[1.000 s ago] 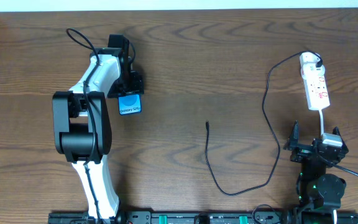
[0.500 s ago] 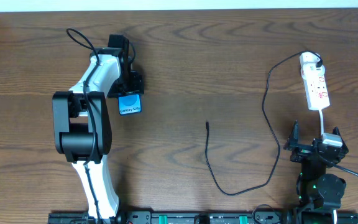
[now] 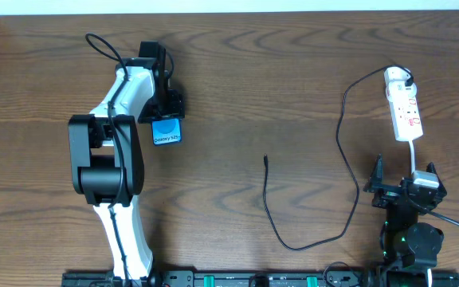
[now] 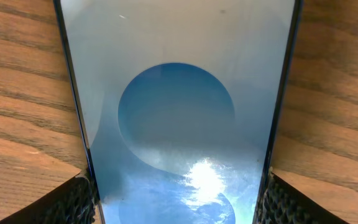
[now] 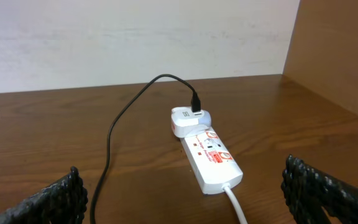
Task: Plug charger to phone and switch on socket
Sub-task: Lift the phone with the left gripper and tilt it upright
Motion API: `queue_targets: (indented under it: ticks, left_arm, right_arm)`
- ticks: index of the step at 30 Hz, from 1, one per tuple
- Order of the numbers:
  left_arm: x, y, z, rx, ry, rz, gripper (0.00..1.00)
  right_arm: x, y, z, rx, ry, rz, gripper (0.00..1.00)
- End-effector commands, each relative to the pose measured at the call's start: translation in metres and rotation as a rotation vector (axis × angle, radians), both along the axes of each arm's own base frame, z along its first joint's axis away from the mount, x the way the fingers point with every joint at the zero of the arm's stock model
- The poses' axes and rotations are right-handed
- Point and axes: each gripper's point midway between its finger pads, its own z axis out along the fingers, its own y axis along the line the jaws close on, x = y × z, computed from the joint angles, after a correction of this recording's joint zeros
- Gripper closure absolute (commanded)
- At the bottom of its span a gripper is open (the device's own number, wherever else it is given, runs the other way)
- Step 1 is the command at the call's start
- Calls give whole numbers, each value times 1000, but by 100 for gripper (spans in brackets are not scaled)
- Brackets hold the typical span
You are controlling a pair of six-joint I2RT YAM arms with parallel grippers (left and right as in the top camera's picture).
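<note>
The phone (image 3: 166, 132), its blue-cyan screen up, lies on the table at the left. It fills the left wrist view (image 4: 179, 112). My left gripper (image 3: 166, 112) is shut on the phone, its black pads (image 4: 79, 202) against both long edges. The charger's thin black cable (image 3: 339, 143) runs from its free tip (image 3: 266, 159) at mid-table to a plug in the white socket (image 3: 405, 112) at the right. My right gripper (image 3: 405, 182) is open and empty, just in front of the socket (image 5: 213, 158) and apart from it. The plug (image 5: 194, 106) sits at the socket's far end.
The socket's white lead (image 5: 235, 202) runs toward my right gripper, between its fingers. The charger cable (image 5: 109, 140) loops across the table left of the socket. A wooden side wall (image 5: 340, 56) stands at the right, and a pale wall runs along the table's far edge.
The left arm and the phone have shifted very slightly. The right arm, the cable and the socket have not moved.
</note>
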Motion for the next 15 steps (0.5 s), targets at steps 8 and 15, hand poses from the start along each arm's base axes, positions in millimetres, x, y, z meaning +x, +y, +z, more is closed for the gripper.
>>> queue_targets:
  ticks: [8,15]
  left_arm:
    - [19,-2,61,-11,-154,-6,93]
    - [19,-11,85,-65,-205,-15,93]
  right_arm:
    - [-1,-1,0,-9,0,-9,1]
    - [-1,-1,0,-9,0,-9,1]
